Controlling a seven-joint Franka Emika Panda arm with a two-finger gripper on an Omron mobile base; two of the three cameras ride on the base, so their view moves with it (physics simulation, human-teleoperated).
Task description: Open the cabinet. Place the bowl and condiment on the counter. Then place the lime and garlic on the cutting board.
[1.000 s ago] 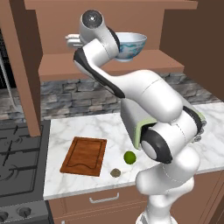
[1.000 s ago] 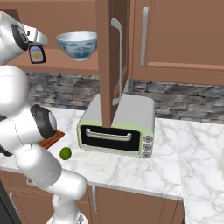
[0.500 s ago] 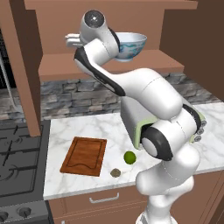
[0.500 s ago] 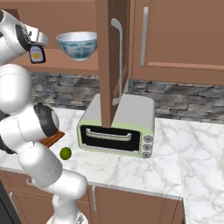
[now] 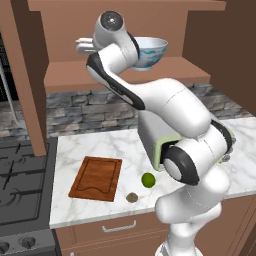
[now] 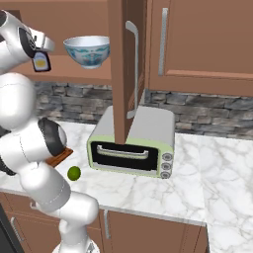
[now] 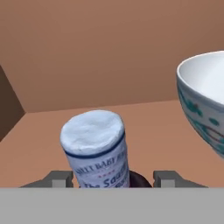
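1. The kitchen has a white marble counter (image 5: 100,145) with grey veins, a wall of grey stone behind it, and a black stove top (image 5: 20,185) at its left end.
2. Above the counter, the brown cabinet (image 6: 123,69) stands open. In the right base view its door sticks out toward the room, with the long silver handle (image 6: 132,69) on it.
3. The white arm reaches up to the cabinet shelf (image 5: 125,72). Its wrist covers the left part of the shelf in the left base view.
4. The gripper (image 7: 113,180) is at the condiment (image 7: 97,151), a small bottle with a pale cap. The two fingertips stand on either side of the bottle, high on its body. There is space between the right fingertip and the bottle, so the jaws are apart, and I cannot tell if they press it.
5. In the right base view the condiment (image 6: 40,62) stands on the shelf, just beside the hand.
6. The bowl (image 6: 88,51), white with a blue pattern, stands upright on the same shelf, to the right of the bottle and near it.
7. Below, the cutting board (image 5: 96,178) lies flat on the counter near the stove.
8. The lime (image 5: 148,180) rests on the counter to the right of the board, not touching it. The garlic (image 5: 132,197) lies near the lime, closer to the counter's front edge.
9. A pale green toaster oven (image 6: 133,143) sits on the counter under the open door.
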